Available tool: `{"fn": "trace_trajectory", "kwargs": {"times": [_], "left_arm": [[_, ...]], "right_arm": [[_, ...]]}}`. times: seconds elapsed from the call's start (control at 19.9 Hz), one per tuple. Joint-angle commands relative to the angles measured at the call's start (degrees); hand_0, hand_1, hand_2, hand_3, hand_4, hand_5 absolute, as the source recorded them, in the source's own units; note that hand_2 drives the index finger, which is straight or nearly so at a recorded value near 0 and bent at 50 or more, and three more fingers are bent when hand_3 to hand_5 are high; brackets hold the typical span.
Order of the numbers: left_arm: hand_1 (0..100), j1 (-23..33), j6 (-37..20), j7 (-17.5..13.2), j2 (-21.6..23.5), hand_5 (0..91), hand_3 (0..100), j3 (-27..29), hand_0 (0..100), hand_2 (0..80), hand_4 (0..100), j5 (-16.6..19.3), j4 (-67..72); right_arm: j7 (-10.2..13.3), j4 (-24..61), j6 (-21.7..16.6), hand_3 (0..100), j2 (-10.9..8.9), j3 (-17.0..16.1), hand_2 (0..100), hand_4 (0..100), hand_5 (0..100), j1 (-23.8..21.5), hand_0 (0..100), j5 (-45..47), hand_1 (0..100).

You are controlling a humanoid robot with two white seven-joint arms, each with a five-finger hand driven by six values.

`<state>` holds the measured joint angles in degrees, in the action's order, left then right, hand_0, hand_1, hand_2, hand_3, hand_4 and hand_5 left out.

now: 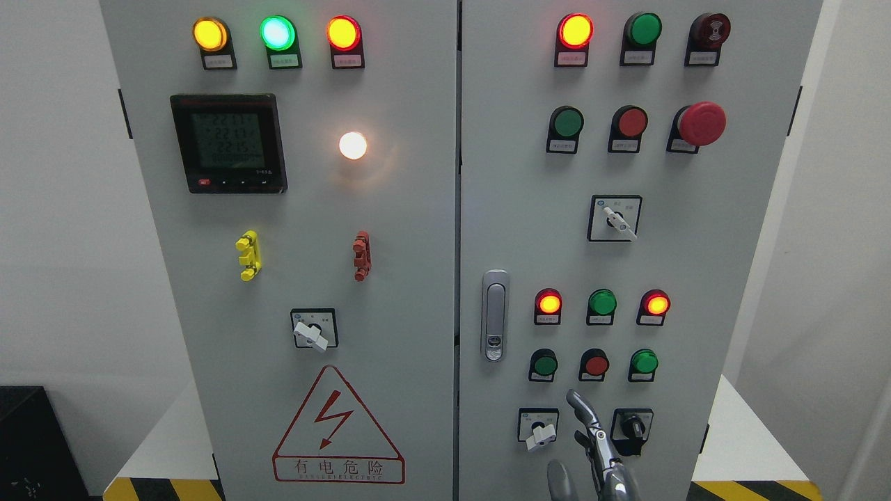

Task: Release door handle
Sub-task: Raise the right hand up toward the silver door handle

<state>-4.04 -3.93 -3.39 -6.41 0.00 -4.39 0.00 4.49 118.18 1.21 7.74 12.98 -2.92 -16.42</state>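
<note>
Door handle [494, 315] sits flat and upright near the left edge of the right-hand door, just right of the seam between the two doors, with its keyhole at the bottom end. Nothing touches it, so the letting-go looks already done.

Going from the left: the left door [292, 243] carries three lit lamps along the top, a dark meter screen [228, 143] at about ten o'clock from the door's middle, a glowing white lamp [353, 145] to its right, then a yellow clip [248, 255] and a red clip [361, 255] side by side lower down. Below them sits a white-knobbed switch [314, 329], and at six o'clock the red triangle warning sign [337, 428], placed low and large so anyone reaching for the doors sees it.

Right of the handle, the right door [731, 278] holds rows of red and green buttons and lamps, with the big red stop button [702, 123] at about one o'clock, standing proud so it can be struck fast.

Only one robot hand [592, 452] shows, rising from the bottom edge right of the middle, at roughly five o'clock from the handle and well apart from it. Its fingers [583, 407] are loosely spread and hold nothing. It hangs in front of the lowest switches, between a white-knobbed one [539, 430] and a black-knobbed one [632, 426]; whether it touches the panel I cannot tell. The other arm is out of view.
</note>
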Motion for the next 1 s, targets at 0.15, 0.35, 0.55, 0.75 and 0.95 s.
{"fn": "trace_trajectory", "kwargs": {"times": [0.15,0.35,0.55,0.75,0.95], "left_arm": [[0,0.0,0.0,0.1,0.0,0.0,8,-1.1,0,2.4,1,0.0,-0.9],[0,0.0,0.0,0.1,0.0,0.0,8,-1.1,0,2.4,1,0.0,-1.0],[0,0.0,0.0,0.1,0.0,0.0,8,-1.1,0,2.4,1,0.0,-0.9],[0,0.0,0.0,0.1,0.0,0.0,8,-1.1,0,2.4,1,0.0,-1.0],[0,0.0,0.1,0.1,0.0,0.0,8,-1.1,0,2.4,1,0.0,-0.9]], "right_arm": [[0.0,0.0,0.1,0,0.0,0.0,0,0,0,-0.1,26,0.0,16],[0.1,0.2,1.3,2,0.0,0.1,0,1,0,0.2,26,-0.5,17],[0.3,0.1,2.9,20,0.0,0.3,0,30,16,0.5,29,-2.0,33],[0.0,-0.9,4.0,66,0.0,0.2,0,68,65,1.5,42,-12.1,38],[0.0,-3.0,3.5,87,0.0,0.3,0,87,90,3.2,46,-22.1,40]]}}
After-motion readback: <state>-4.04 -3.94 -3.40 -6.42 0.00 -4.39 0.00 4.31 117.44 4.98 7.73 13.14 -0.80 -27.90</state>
